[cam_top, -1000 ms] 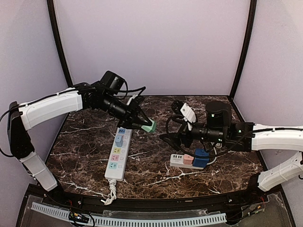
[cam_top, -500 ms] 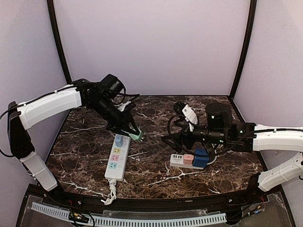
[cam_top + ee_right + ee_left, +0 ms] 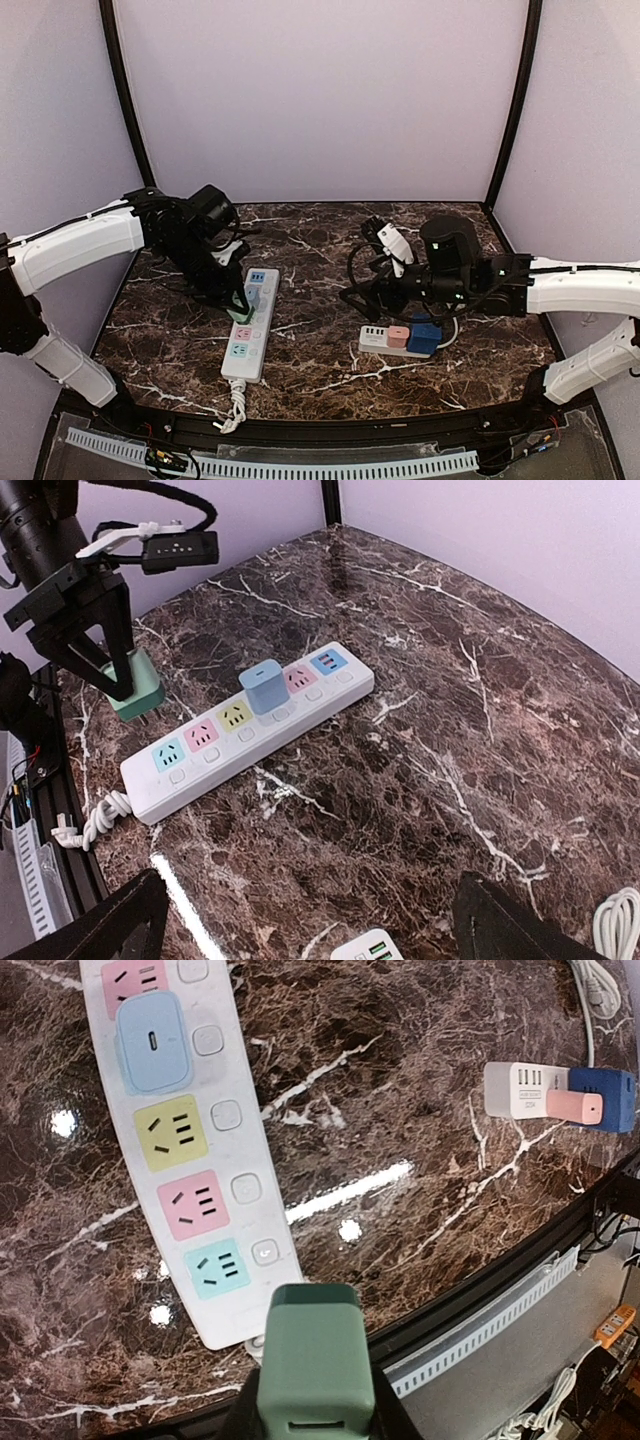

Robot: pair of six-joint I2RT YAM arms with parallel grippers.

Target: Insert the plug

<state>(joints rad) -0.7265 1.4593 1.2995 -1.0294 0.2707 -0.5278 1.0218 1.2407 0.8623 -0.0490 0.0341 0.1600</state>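
My left gripper is shut on a green plug, which fills the bottom of the left wrist view. It hangs a little above the table, beside the long white power strip, near its cyan socket and pink socket. The right wrist view shows the green plug between the left fingers, just off the strip's far side. A light blue plug sits in the strip. My right gripper stands open and empty over the marble, well right of the strip.
A small white USB power strip lies at the centre right with a pink plug and a dark blue plug in it. A white cable coils near it. The table's front edge runs some way in front of the green plug.
My left gripper has carried the green plug left and down, from the right of the strip to beside its left edge. The right arm has barely shifted.
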